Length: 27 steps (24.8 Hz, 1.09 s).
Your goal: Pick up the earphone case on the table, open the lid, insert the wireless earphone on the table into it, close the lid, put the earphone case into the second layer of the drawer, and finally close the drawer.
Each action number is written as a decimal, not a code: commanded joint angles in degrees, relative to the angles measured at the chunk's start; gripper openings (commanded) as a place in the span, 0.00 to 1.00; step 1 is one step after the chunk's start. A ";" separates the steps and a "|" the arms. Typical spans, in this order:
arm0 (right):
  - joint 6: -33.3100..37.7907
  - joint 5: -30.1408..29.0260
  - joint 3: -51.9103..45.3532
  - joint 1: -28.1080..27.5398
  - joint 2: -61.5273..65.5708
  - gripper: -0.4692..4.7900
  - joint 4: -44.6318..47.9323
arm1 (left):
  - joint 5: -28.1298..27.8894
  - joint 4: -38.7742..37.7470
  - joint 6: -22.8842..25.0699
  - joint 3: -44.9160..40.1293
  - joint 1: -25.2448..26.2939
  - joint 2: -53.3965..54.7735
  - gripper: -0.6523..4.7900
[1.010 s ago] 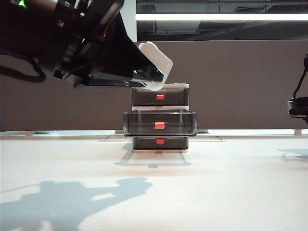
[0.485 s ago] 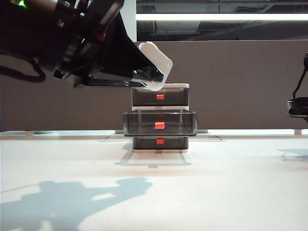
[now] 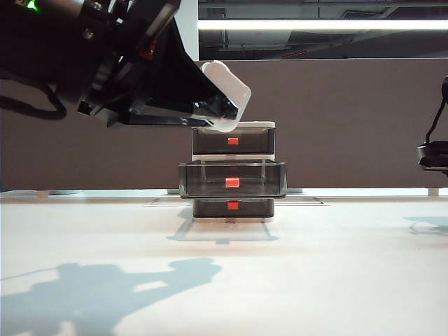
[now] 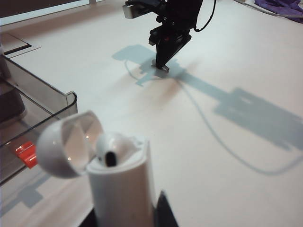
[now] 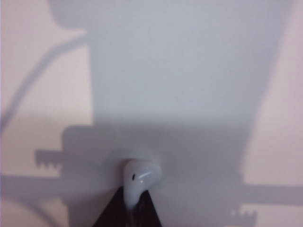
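The left gripper [image 3: 213, 112] is clamped on the earphone case [image 4: 122, 189] above the drawer [image 3: 232, 171], lid [image 4: 66, 146] open, one earbud inside. The right gripper [image 5: 130, 210] pinches the wireless earphone [image 5: 137, 182] on the table [image 3: 315, 280]; the second layer [image 3: 232, 180] stands pulled out.

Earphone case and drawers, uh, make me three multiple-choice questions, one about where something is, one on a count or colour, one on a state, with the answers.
1. Where is the earphone case?
A. Lying on the table
B. Held by the left gripper above the table, near the drawer
C. Inside the bottom drawer

2. How many red-orange handle tabs show on the drawer in the exterior view?
A. One
B. Three
C. Five

3. What state is the lid in?
A. Open
B. Shut
C. Detached and on the table

Answers:
1 B, the exterior view shows the case raised in the left gripper by the drawer's top.
2 B, one tab per tier.
3 A, the left wrist view shows it swung back, an earbud sitting inside.

Meanwhile the right gripper is closed on the wireless earphone down at the table.
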 commanded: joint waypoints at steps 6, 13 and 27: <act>1.22 -7.32 0.11 0.22 -7.23 0.09 -1.22 | 0.28 0.72 0.02 0.24 0.02 -0.20 0.21; 2.73 -10.56 0.07 2.01 -14.23 0.09 -2.21 | 0.28 0.74 0.04 0.24 0.02 -0.20 0.21; 14.29 -10.58 -9.60 15.80 -31.04 0.09 9.11 | 0.28 0.74 -0.02 0.24 0.02 -0.20 0.21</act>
